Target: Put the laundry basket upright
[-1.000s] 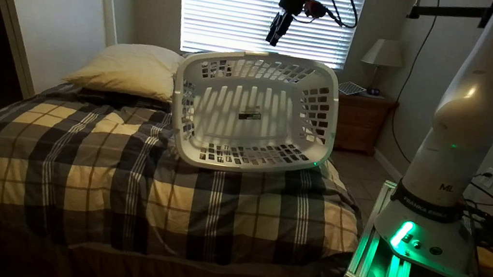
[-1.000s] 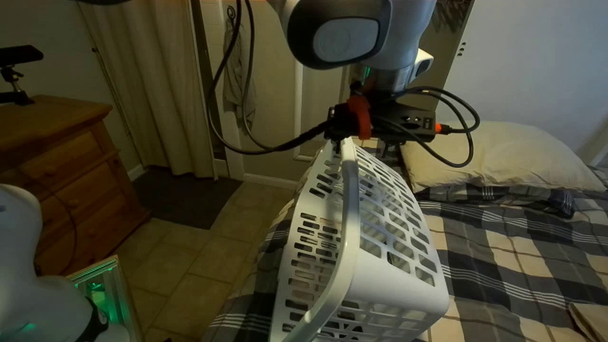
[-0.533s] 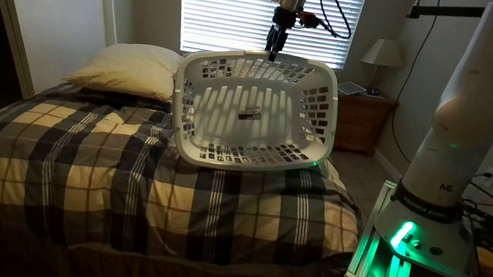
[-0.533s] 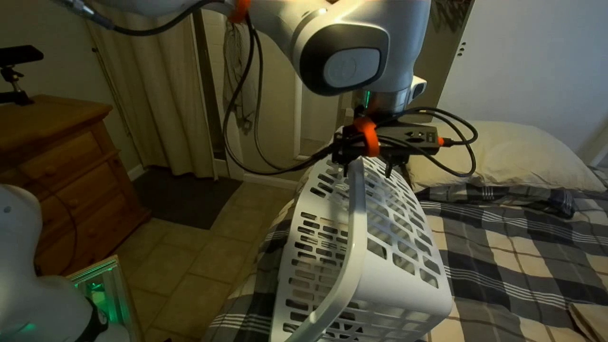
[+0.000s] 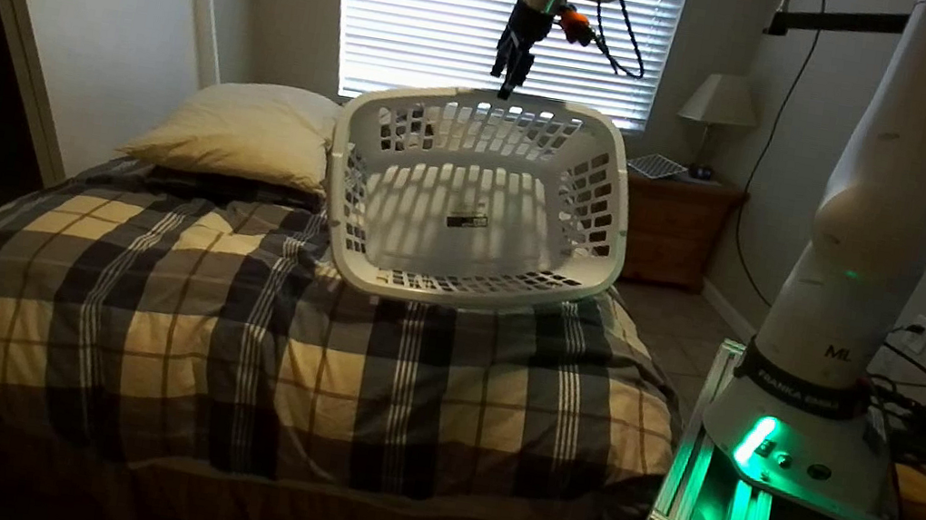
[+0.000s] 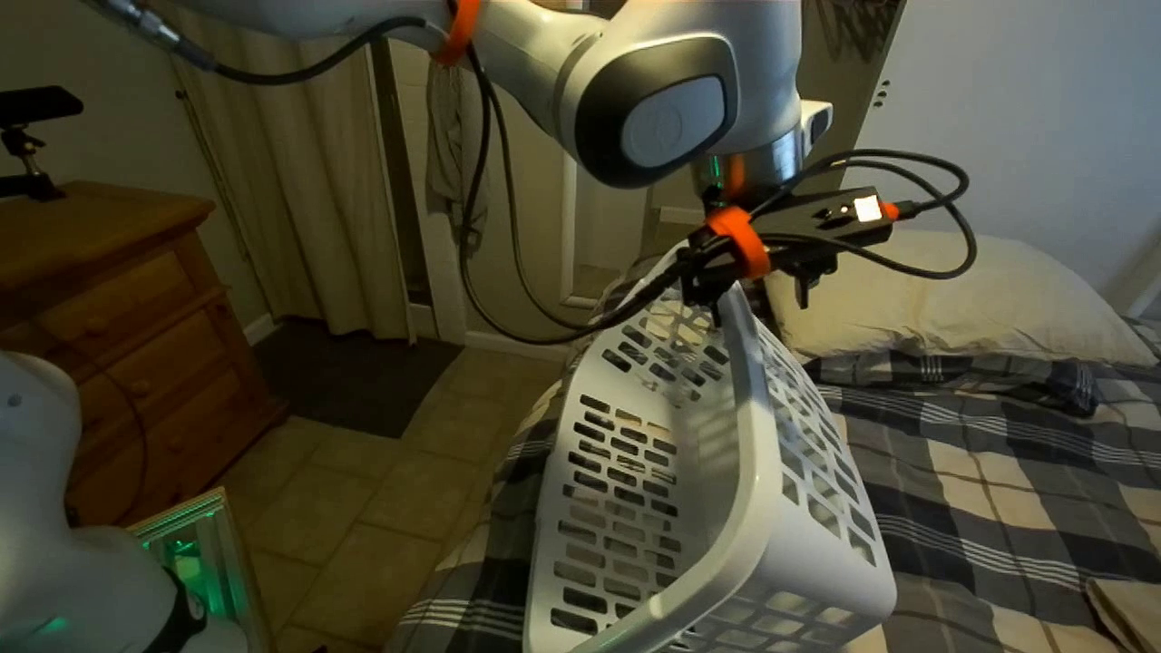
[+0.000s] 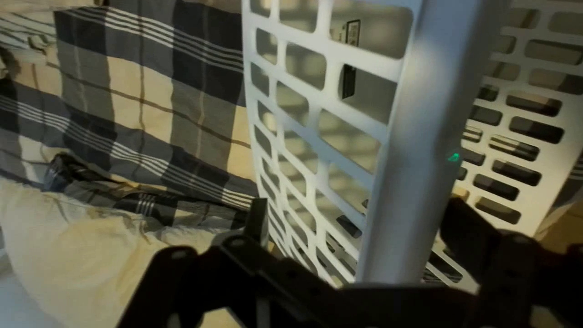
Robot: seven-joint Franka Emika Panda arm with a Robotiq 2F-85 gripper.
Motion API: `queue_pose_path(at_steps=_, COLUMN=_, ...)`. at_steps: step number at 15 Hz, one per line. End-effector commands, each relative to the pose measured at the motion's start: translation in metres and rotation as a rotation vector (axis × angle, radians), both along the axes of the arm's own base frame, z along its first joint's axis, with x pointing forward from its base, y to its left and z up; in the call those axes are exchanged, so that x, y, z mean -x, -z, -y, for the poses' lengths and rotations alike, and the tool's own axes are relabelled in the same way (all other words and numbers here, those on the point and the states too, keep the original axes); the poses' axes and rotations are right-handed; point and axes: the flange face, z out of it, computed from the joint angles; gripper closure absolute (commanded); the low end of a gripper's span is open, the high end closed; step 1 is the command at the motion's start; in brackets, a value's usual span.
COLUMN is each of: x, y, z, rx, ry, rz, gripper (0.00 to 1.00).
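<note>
Straddles, with spread gripper (image 7: 357, 205), the smooth rim of the slotted plastic laundry basket (image 6: 766, 462), tilted near a plump pillow (image 5: 244, 131).

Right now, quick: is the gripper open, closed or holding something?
Gripper: open, jaws apart on either side of the laundry basket's rim, not clamped on it.

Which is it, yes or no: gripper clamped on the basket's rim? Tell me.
No. The gripper stands open in the wrist view, one finger clear of the basket's rim.
</note>
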Motion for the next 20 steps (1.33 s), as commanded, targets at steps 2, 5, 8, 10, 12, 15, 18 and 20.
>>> queue_pose_path(at_steps=2, x=-0.003, y=0.0, z=0.024, rx=0.075, ry=-0.016, rz=0.091, gripper=0.0)
queue_pose_path(at_steps=5, x=-0.008, y=0.006, z=0.036, rx=0.093, ry=-0.033, rz=0.131, gripper=0.0)
queue_pose_path(at_steps=8, x=-0.018, y=0.013, z=0.048, rx=0.113, ry=-0.063, rz=0.19, gripper=0.0)
queue_pose_path(at_steps=10, x=-0.026, y=0.009, z=0.057, rx=0.144, ry=-0.078, rz=0.262, gripper=0.0)
queue_pose_path(at_steps=12, x=-0.033, y=0.006, z=0.063, rx=0.165, ry=-0.091, rz=0.321, gripper=0.0)
queue_pose_path(at_steps=15, x=-0.032, y=0.002, z=0.059, rx=0.076, ry=-0.046, rz=0.312, gripper=0.0)
queue_pose_path(at_steps=18, x=-0.016, y=-0.012, z=0.034, rx=-0.047, ry=0.004, rz=0.213, gripper=0.0)
queue_pose_path(at_steps=20, x=-0.006, y=-0.026, z=0.017, rx=-0.091, ry=0.044, rz=0.153, gripper=0.0)
